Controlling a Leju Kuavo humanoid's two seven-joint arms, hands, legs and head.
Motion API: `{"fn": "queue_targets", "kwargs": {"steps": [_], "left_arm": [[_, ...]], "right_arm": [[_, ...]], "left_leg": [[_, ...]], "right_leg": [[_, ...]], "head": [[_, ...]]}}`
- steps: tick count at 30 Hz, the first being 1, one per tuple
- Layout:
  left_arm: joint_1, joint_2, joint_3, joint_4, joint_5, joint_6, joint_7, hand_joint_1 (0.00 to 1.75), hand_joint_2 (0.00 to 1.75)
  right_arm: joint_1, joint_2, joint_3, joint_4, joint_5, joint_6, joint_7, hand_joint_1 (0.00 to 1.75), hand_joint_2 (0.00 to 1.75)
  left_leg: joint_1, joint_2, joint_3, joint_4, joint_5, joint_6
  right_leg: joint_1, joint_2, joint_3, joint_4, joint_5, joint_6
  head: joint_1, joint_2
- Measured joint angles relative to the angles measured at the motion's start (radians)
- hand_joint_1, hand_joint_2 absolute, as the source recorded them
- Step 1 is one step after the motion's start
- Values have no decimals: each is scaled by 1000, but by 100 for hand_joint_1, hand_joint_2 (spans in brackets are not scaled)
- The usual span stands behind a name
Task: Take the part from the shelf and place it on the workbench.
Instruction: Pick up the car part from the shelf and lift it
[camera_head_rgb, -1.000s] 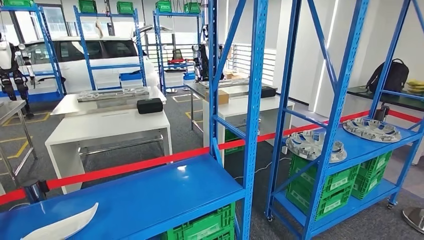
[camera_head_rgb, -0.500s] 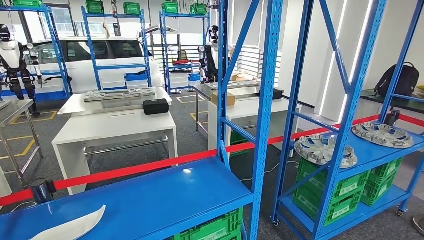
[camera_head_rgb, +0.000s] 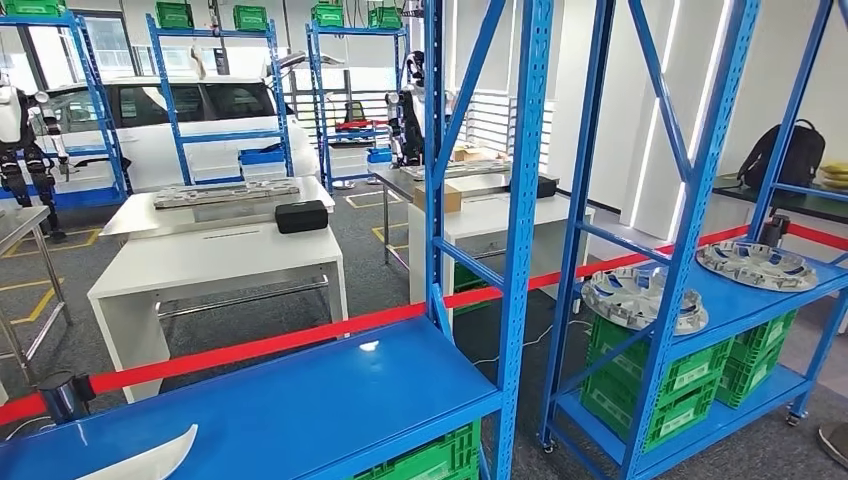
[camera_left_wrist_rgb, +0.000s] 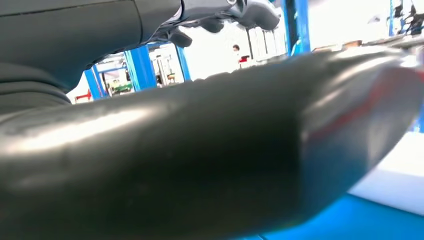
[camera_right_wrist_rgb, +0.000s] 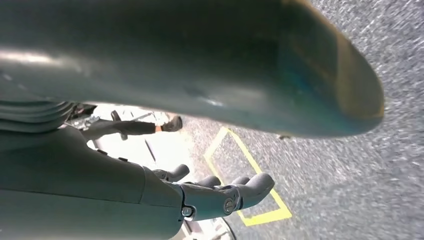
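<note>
A white curved part (camera_head_rgb: 130, 462) lies on the near blue shelf (camera_head_rgb: 300, 400), at the lower left of the head view. Beyond the shelf stands a white workbench (camera_head_rgb: 215, 262). In the left wrist view my left hand (camera_left_wrist_rgb: 175, 150) hangs with its thick thumb across the picture and its fingers (camera_left_wrist_rgb: 250, 12) spread apart, holding nothing; a white surface (camera_left_wrist_rgb: 395, 175) on blue lies just past it. In the right wrist view my right hand (camera_right_wrist_rgb: 100, 175) is over the grey floor, fingers (camera_right_wrist_rgb: 225, 195) apart from the thumb, holding nothing.
A red tape (camera_head_rgb: 300, 338) runs behind the shelves. The right shelf carries two silver wheel covers (camera_head_rgb: 640, 297) over green crates (camera_head_rgb: 670, 385). A black box (camera_head_rgb: 301, 216) sits on the workbench. A white car (camera_head_rgb: 150, 115) and more racks stand behind. A person's shoe (camera_right_wrist_rgb: 172, 123) is on the floor.
The whole head picture has swayed a little right and then back left, so the camera moved. The part, shelves and benches stay where they were.
</note>
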Motion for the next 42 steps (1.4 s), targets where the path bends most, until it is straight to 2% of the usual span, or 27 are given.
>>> {"fn": "queue_targets", "kwargs": {"steps": [2, 4, 5, 7, 8, 9, 10, 11, 13, 14, 16, 19, 20, 22, 24, 25, 26, 27, 29, 30, 34, 36, 38, 39, 40, 41, 42], "left_arm": [[1, 0, 0, 0, 0, 0, 0, 0, 0], [0, -1, 0, -2, 0, 0, 0, 0, 0], [-1, -2, 0, -3, 0, 0, 0, 0, 0], [-1, -3, 1, -3, 0, 0, 0, 0, 0], [1, -4, 1, -3, 0, 0, 0, 0, 0], [3, -4, 1, -3, 0, 0, 0, 0, 0], [4, -5, 1, -3, -1, 0, 0, 0, 0], [5, -5, 1, -3, -1, 0, 0, 0, 0], [4, -5, 1, -3, -1, 0, 0, 0, 0], [3, -5, 2, -3, -1, 0, 0, 0, 0], [3, -4, 4, -3, -1, 0, 0, 0, 0], [3, -5, 6, -4, -1, 0, -3, 0, 0], [2, -4, 6, -4, -1, 0, -4, 0, 0], [3, -3, 7, -2, -1, 0, -5, 0, 0], [8, -3, 8, 0, -1, 0, -7, 0, 0], [10, -3, 8, 0, -1, 0, -8, 0, 0], [11, -3, 8, 0, -1, 0, -9, 0, 0], [10, -3, 8, 0, -2, 0, -9, 0, 0], [8, -3, 8, 0, -2, 0, -10, 0, 0], [8, -3, 8, 0, -2, 0, -10, 0, 0], [8, -4, 8, -1, -2, 0, -12, 0, 0], [7, -4, 8, -1, -2, 0, -12, 0, 0], [8, -5, 8, 0, -2, 1, -12, 0, 0], [10, -5, 8, 0, -2, 1, -12, 0, 0], [11, -5, 9, 1, -2, 1, -12, 0, 0], [12, -5, 9, 1, -2, 1, -12, 0, 0], [13, -5, 9, 2, -2, 1, -12, 0, 0]], "right_arm": [[0, 0, -1, 0, -1, -4, -1, 0, 0], [-2, 0, -1, 0, -1, -6, -2, 0, 0], [-3, 1, -1, 0, -1, -7, -2, 0, 0], [-4, 1, -1, 0, 0, -8, -2, 0, 0], [-3, 2, -1, 0, 0, -9, -2, 0, 0], [-2, 2, -1, 0, 0, -9, -2, 0, 0], [-1, 1, -1, 0, 0, -9, -2, 0, 0], [-2, 1, -1, 0, 0, -10, -2, 0, 0], [-2, 1, -1, 0, 0, -11, -2, 0, 0], [-3, 1, -1, 0, 0, -12, -2, 0, 0], [-2, 1, -2, 0, 0, -12, -1, 0, 0], [-2, 1, -2, 0, -1, -13, -1, 0, 0], [-2, 1, -2, 0, -1, -13, 0, 0, 0], [-2, 1, -4, 0, -2, -14, 1, 0, 0], [0, 1, -5, 0, -3, -14, 1, 0, 0], [0, 1, -6, 0, -4, -14, 1, 0, 0], [0, 1, -7, 0, -5, -14, 1, 0, 0], [0, 1, -8, 0, -5, -14, 1, 0, 0], [-1, 1, -9, 0, -6, -14, 1, 0, 0], [-1, 1, -10, 0, -6, -14, 1, 0, 0], [-1, 2, -12, 0, -6, -13, 0, 0, 0], [-2, 3, -14, 0, -6, -12, -1, 0, 0], [-1, 4, -16, 0, -6, -11, -1, 0, 0], [0, 4, -17, 0, -6, -10, -1, 0, 0], [1, 4, -17, 0, -5, -10, -1, 0, 0], [1, 4, -17, 0, -5, -10, -2, 0, 0], [0, 4, -18, 0, -5, -10, -2, 0, 0]], "left_leg": [[-1, -2, 3, -4, -4, 16], [1, -2, 10, -9, -5, 31], [3, -1, 14, -11, -6, 38], [1, 0, 17, -11, -11, 46], [-1, 0, 18, -10, -13, 48], [-2, -1, 19, -9, -15, 49], [-3, -2, 21, -8, -18, 49], [-3, -3, 25, -6, -21, 47], [-6, -4, 30, -2, -30, 41], [-7, -4, 32, -2, -33, 36], [-10, -4, 32, -3, -35, 25], [-8, -3, 26, 14, -51, 9], [-8, -3, 10, 49, -70, 4], [-5, -1, -54, 173, -126, -3], [-3, -1, -111, 269, -149, -7], [-2, -1, -116, 267, -132, -8], [-1, -1, -100, 225, -98, -7], [-1, 0, -69, 156, -56, -6], [-3, 0, -11, 37, -11, -1], [-5, 0, 4, 8, -7, 3], [-4, -1, 13, -6, -13, 29], [0, 1, 21, -11, -14, 41], [-1, 1, 23, -10, -17, 46], [-2, 1, 23, -9, -19, 48], [-2, 0, 24, -8, -21, 48], [-2, 0, 25, -6, -23, 47], [-2, -1, 27, -4, -26, 45]], "right_leg": [[0, 0, 0, -2, -2, 11], [-1, -2, -9, 25, -21, 21], [-2, -2, -31, 70, -43, 25], [-2, -3, -106, 211, -98, 30], [-2, -3, -143, 272, -114, 30], [-2, -3, -165, 299, -111, 29], [-1, -3, -166, 284, -86, 27], [0, -4, -146, 228, -46, 23], [4, -4, -82, 82, 21, 12], [6, -4, -60, 33, 34, 7], [10, -4, -45, 8, 31, 1], [5, -4, -38, -1, 33, -15], [2, -4, -34, -5, 34, -21], [1, -4, -30, -7, 31, -28], [1, -3, -27, -6, 26, -29], [1, -3, -25, -4, 23, -28], [0, -2, -21, -3, 20, -26], [0, -2, -17, -1, 15, -23], [2, -2, -13, 4, 7, -14], [4, -2, -13, 5, 5, -9], [4, -3, -17, 18, -8, 11], [3, -4, -57, 103, -51, 19], [2, -4, -129, 239, -102, 24], [2, -4, -158, 285, -110, 25], [2, -4, -169, 294, -99, 25], [2, -4, -160, 262, -71, 23], [2, -4, -132, 196, -30, 21]], "head": [[3, 0], [5, 0], [7, 0], [9, 0], [10, 0], [10, 0], [11, 0], [11, 0], [12, 0], [11, 0], [10, 0], [8, 0], [7, 0], [3, 0], [2, 0], [2, 0], [1, 0], [1, 0], [0, 0], [1, 0], [5, 0], [7, 0], [9, 0], [9, 0], [10, 0], [11, 0], [11, 0]]}}
